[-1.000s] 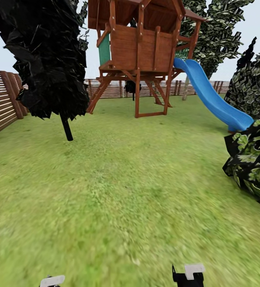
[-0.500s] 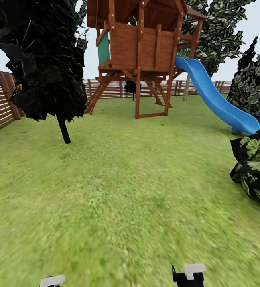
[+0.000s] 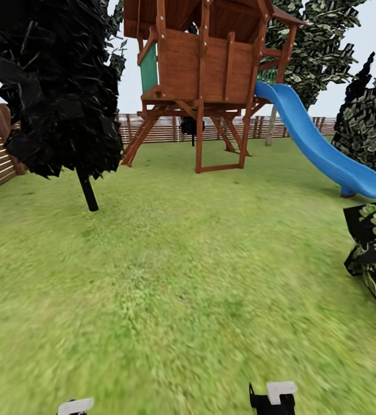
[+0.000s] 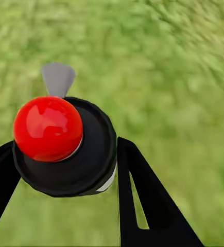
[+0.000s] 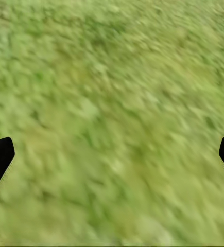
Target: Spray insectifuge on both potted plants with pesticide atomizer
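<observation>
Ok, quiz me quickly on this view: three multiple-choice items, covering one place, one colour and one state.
1. The dark tree stands on which side of the wooden playhouse in the head view?
A. left
B. right
C. behind it

2. What colour is the slide?
A. red
B. yellow
C. blue

3. What state is the right gripper in?
A. shut on a bottle
B. open, over grass
C. shut on a leaf

Answers:
1 A: the tree is at the picture's left, with the playhouse in the centre.
2 C: the chute is plainly blue.
3 B: its fingers sit far apart, with lawn between them.
</observation>
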### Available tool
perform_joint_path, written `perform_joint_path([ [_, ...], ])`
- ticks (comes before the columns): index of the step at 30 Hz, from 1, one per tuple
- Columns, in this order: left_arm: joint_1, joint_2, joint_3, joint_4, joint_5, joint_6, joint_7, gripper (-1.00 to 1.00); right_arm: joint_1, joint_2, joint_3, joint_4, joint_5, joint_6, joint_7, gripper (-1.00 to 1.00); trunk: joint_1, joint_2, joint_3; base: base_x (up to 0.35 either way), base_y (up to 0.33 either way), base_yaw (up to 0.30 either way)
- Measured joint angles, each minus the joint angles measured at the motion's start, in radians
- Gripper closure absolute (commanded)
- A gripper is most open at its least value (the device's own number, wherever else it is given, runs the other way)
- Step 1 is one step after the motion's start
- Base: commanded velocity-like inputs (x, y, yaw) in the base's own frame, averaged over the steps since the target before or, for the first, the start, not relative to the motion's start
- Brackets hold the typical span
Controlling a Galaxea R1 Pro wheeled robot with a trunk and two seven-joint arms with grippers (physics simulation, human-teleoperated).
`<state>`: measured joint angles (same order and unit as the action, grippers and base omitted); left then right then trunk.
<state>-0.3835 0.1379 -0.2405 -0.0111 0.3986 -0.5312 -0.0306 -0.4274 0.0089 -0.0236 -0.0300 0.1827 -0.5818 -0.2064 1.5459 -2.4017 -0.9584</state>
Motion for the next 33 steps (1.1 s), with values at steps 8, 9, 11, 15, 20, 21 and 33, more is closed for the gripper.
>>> perform_joint_path([
  [8,0.0,0.0,0.0,0.0,0.0,0.0,0.0,1.0,0.0,0.001,0.0,0.0,-0.001,0.0,0.0,-1.0,0.0,0.0,0.0,0.339,0.0,0.0],
  [9,0.0,0.0,0.0,0.0,0.0,0.0,0.0,1.0,0.0,0.001,0.0,0.0,-0.001,0.0,0.0,-1.0,0.0,0.0,0.0,0.339,0.0,0.0],
  [11,0.001,0.0,0.0,0.0,0.0,0.0,0.0,1.0,0.0,0.001,0.0,0.0,-0.001,0.0,0.0,-1.0,0.0,0.0,0.0,0.339,0.0,0.0],
  [15,0.001,0.0,0.0,0.0,0.0,0.0,0.0,1.0,0.0,0.002,0.0,0.0,-0.002,0.0,0.0,-1.0,0.0,0.0,0.0,0.339,0.0,0.0],
  [20,0.001,0.0,0.0,0.001,0.0,0.0,0.0,1.0,0.0,0.002,0.0,0.0,-0.002,0.0,0.0,-1.0,0.0,0.0,0.0,0.339,0.016,-0.002],
  [21,0.0,0.0,0.0,0.001,0.0,0.0,0.0,1.0,0.0,0.002,0.0,0.0,-0.002,0.0,0.0,-1.0,0.0,0.0,0.0,0.339,0.085,-0.081],
  [33,0.0,0.0,0.0,0.0,0.0,0.0,0.0,1.0,0.0,0.001,0.0,0.0,-0.002,0.0,0.0,-1.0,0.0,0.0,0.0,0.321,0.171,-0.24],
])
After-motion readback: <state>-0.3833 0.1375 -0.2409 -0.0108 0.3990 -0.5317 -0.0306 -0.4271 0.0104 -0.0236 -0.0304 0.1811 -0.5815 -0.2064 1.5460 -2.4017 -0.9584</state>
